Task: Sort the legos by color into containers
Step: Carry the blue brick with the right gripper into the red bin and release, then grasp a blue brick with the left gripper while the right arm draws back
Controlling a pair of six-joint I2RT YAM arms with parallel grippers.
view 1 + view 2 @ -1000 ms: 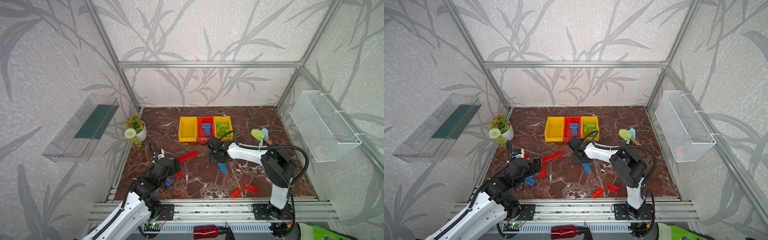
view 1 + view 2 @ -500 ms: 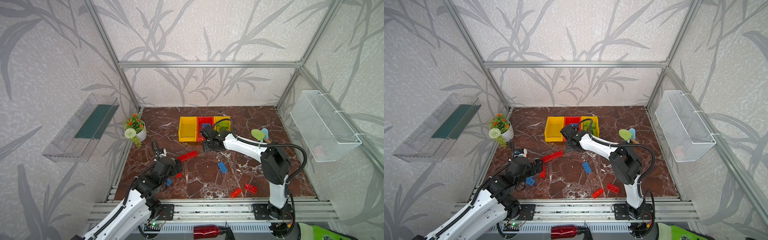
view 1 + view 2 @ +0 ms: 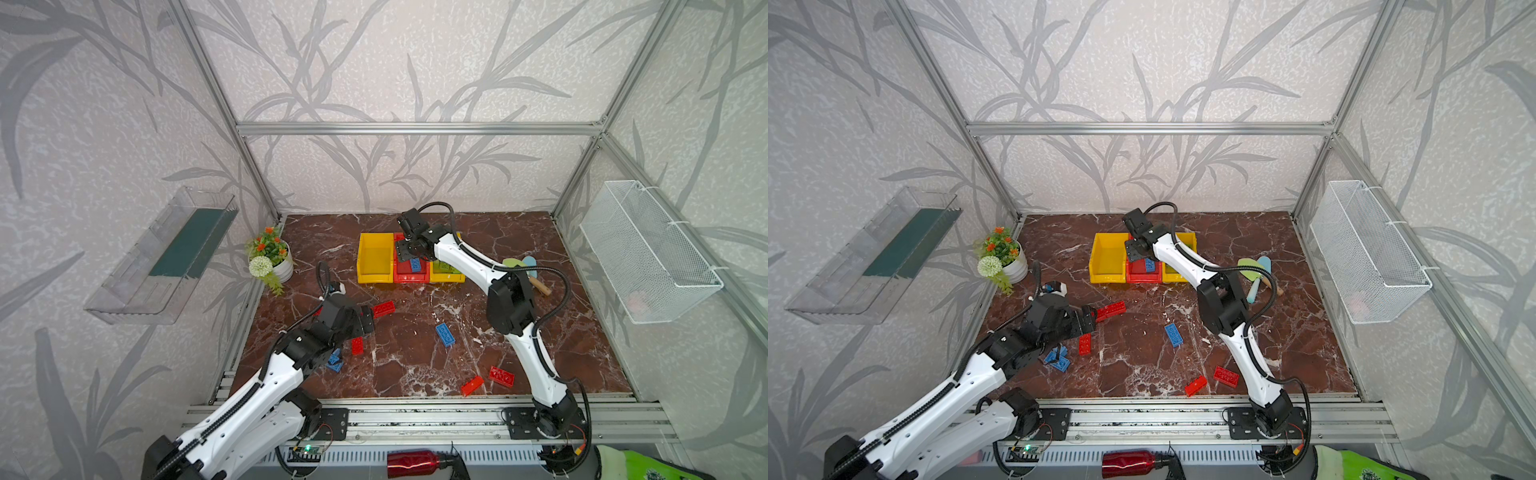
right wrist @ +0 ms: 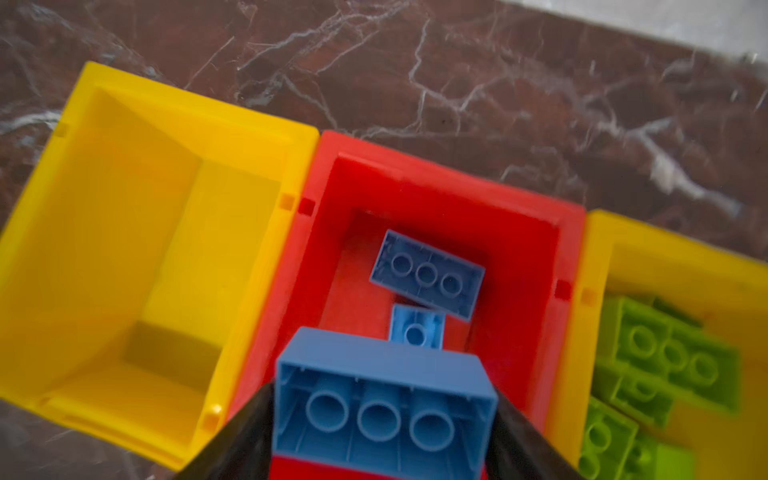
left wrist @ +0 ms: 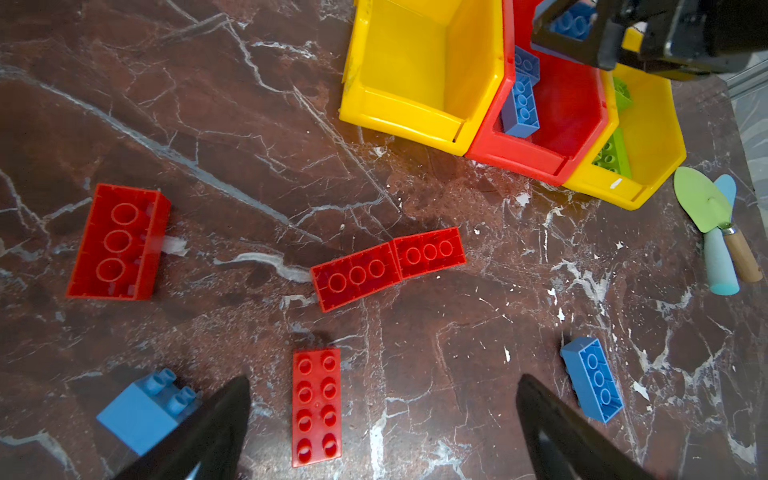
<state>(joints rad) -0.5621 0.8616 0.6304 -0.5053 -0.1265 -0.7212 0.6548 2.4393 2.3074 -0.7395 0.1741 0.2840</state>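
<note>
Right wrist view: blue lego (image 4: 384,415), long axis spanning right tool (image 4: 383,390) jaws, directly above red container (image 4: 519,232); clamped or loose, cannot tell. Left tool (image 5: 383,377): open, over red lego (image 5: 316,407) on tabletop (image 5: 208,124).

My right end effector (image 4: 383,390), an oblong blue plastic brick (image 4: 384,419) between its fingers (image 4: 245,440), blocks the red plastic bin (image 3: 410,277). The yellow plastic bin (image 3: 375,258) at its nine o'clock gapes free; bare desk (image 3: 409,353) at six.
</note>
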